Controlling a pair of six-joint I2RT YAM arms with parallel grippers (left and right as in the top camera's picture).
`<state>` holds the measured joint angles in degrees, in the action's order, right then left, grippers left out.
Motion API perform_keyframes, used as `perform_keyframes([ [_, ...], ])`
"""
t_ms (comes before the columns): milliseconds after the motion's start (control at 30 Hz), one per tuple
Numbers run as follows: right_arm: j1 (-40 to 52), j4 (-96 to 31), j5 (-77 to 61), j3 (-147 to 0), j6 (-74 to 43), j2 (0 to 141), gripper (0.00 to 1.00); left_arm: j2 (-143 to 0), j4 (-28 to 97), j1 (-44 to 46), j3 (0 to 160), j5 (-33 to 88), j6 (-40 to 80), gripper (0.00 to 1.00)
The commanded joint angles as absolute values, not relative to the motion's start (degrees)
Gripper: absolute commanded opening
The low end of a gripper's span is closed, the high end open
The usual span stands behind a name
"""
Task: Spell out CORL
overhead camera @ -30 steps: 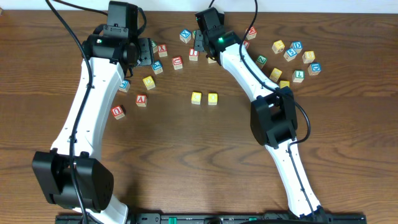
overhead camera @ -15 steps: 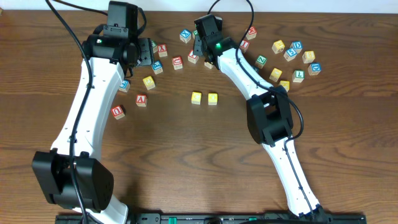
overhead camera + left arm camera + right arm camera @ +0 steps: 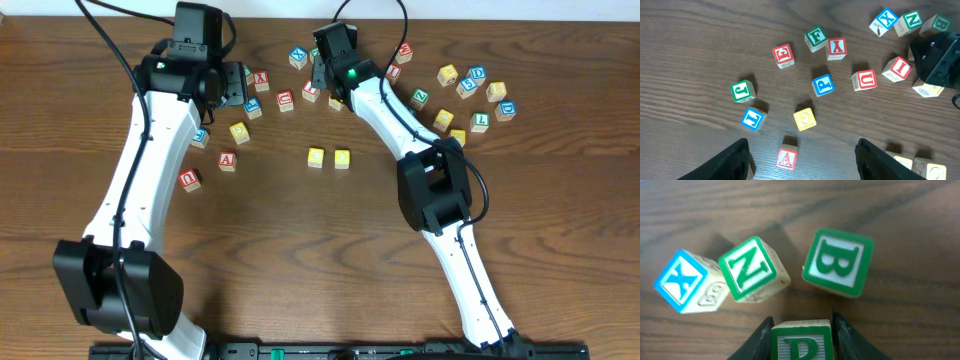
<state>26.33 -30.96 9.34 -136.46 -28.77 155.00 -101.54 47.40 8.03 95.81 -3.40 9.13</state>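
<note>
Two yellow-topped cubes [image 3: 316, 157] [image 3: 342, 158] sit side by side at mid-table. My right gripper [image 3: 802, 345] [image 3: 325, 78] is at the back cluster, with one finger pressed on each side of the green R cube [image 3: 801, 341], which stands on the table. Only the top of its letter shows. A blue L cube [image 3: 752, 119] lies on the left, partly hidden by my left arm in the overhead view. My left gripper [image 3: 802, 160] [image 3: 233, 86] is open and empty, high above the left cluster, with a red A cube [image 3: 786, 159] showing between its fingers.
Green N [image 3: 752, 269], green B [image 3: 838, 262] and blue X [image 3: 682, 280] cubes stand just beyond the right gripper. Red U [image 3: 864, 80], red I [image 3: 897, 68], blue P [image 3: 822, 85] and a yellow cube [image 3: 804, 119] are scattered on the left. Several more cubes lie at the back right [image 3: 470, 85].
The right arm shifted a little to the left over the back cluster, then stayed still. The left arm has not moved.
</note>
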Motion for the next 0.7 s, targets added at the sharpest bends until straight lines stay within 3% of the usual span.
perform_keyframes([
  [0,25.82,-32.53,10.41,-138.52,-25.32,156.11,0.31,-102.72,47.51,7.94,95.79,-4.32,8.80,0.67],
  [433,25.26,-49.78,10.37,-159.37,-16.84,156.00,0.27,-102.72,47.48,7.94,95.79,-4.32,8.82,0.67],
  [667,25.26,-70.15,7.42,-173.18,-15.59,154.98,0.25,-102.72,47.51,7.94,95.79,-4.32,8.82,0.67],
])
